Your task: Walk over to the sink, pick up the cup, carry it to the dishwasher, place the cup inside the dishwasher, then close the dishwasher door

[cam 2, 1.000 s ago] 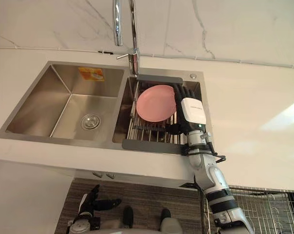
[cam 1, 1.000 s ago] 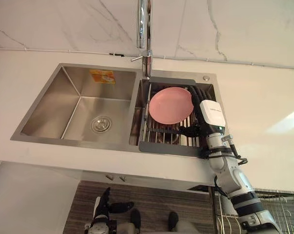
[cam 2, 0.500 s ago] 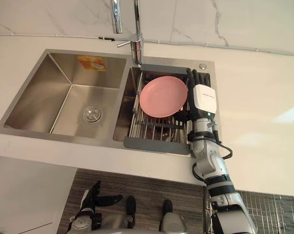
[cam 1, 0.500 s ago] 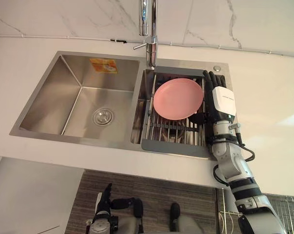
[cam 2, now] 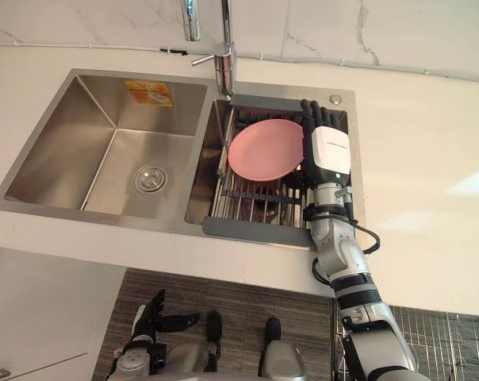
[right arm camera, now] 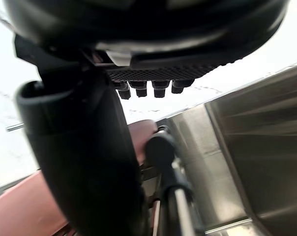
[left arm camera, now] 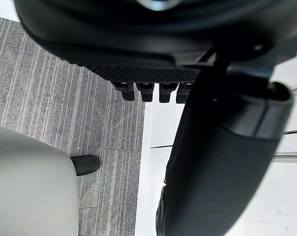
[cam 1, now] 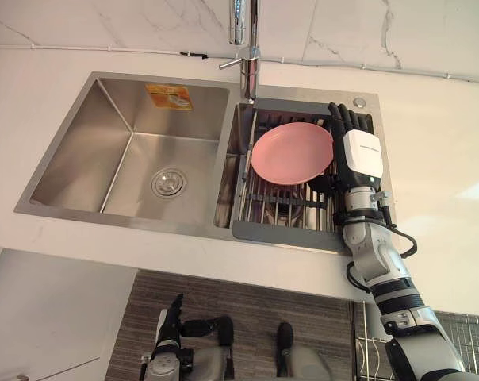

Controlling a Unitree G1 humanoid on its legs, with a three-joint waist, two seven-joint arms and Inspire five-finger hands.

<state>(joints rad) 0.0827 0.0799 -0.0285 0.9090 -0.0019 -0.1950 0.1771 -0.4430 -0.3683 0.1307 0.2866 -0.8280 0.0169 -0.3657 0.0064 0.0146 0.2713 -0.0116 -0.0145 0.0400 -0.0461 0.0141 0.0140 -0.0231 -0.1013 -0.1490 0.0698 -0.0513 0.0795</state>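
Note:
A pink plate (cam 1: 291, 152) leans in the dark dish rack (cam 1: 279, 231) that fills the right basin of the steel sink (cam 1: 89, 151). My right hand (cam 1: 362, 155) hovers over the rack's right side, right beside the plate's edge, open with straight fingers pointing toward the back wall. The right wrist view has its thumb (right arm camera: 84, 162) above the pink plate (right arm camera: 20, 211) and the rack's bars. What lies under the plate is hidden, and I cannot make out a cup. My left hand (cam 1: 168, 329) hangs low by the floor, open.
The left basin holds only its drain (cam 1: 168, 182). A chrome faucet (cam 1: 243, 48) rises behind the divider between the basins. White counter (cam 1: 430, 182) surrounds the sink, with a marble wall behind. A wire rack (cam 2: 454, 341) shows low on the right under the counter.
My right hand has reached farther over the rack toward the back wall, now level with the plate's middle. The camera has shifted too. The left hand stays low.

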